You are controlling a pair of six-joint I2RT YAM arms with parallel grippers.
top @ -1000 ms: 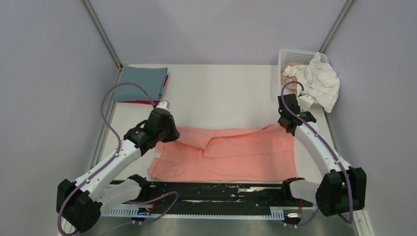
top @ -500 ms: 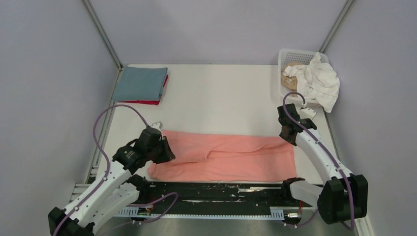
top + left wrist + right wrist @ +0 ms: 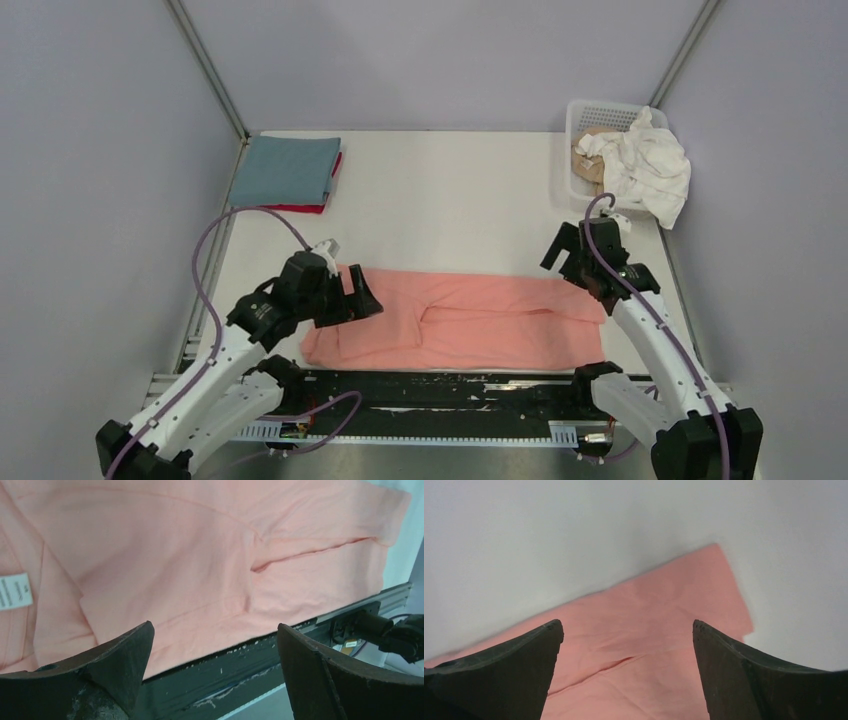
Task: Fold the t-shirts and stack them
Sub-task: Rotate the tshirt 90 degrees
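Now, far left: folded grey-blue t-shirt (image 3: 285, 170) lies on a red t-shirt (image 3: 290, 208) at the far-left corner of the desk (image 3: 450, 200). This is the stack so far.
Left tool: left tool (image 3: 352, 297) hangs over the left end of the salmon pink t-shirt (image 3: 470, 320). Jaws wide apart, nothing between them. The left wrist view shows cloth and the black strip below the gap (image 3: 214, 626).
Shirt, left end: white care label (image 3: 15, 591) faces up, with a loose extra flap of cloth around it.
Shirt, position: flat on the near half of the desk. Its near hem lies along the black strip (image 3: 450, 385) at the desk edge.
Shirt, long axis: runs left to right, parallel to the near edge. It is a long, narrow band with one crease near mid-length.
Right tool: right tool (image 3: 582, 252) is over the far-right corner of the band. Jaws spread, holding nothing. The right wrist view shows that corner lying flat below the gap (image 3: 628, 622).
Far right: white lattice basket (image 3: 575, 120) holds a tan t-shirt (image 3: 590, 165). A white t-shirt (image 3: 650, 170) is draped over its rim. Both are unfolded.
Key relation: each tool sits above its own end of the band, so either short end could be picked up without reaching across.
Judgement: the band needs folding across its long axis, end toward end. The left arm is nearer the stack, so it looks better placed for the carry.
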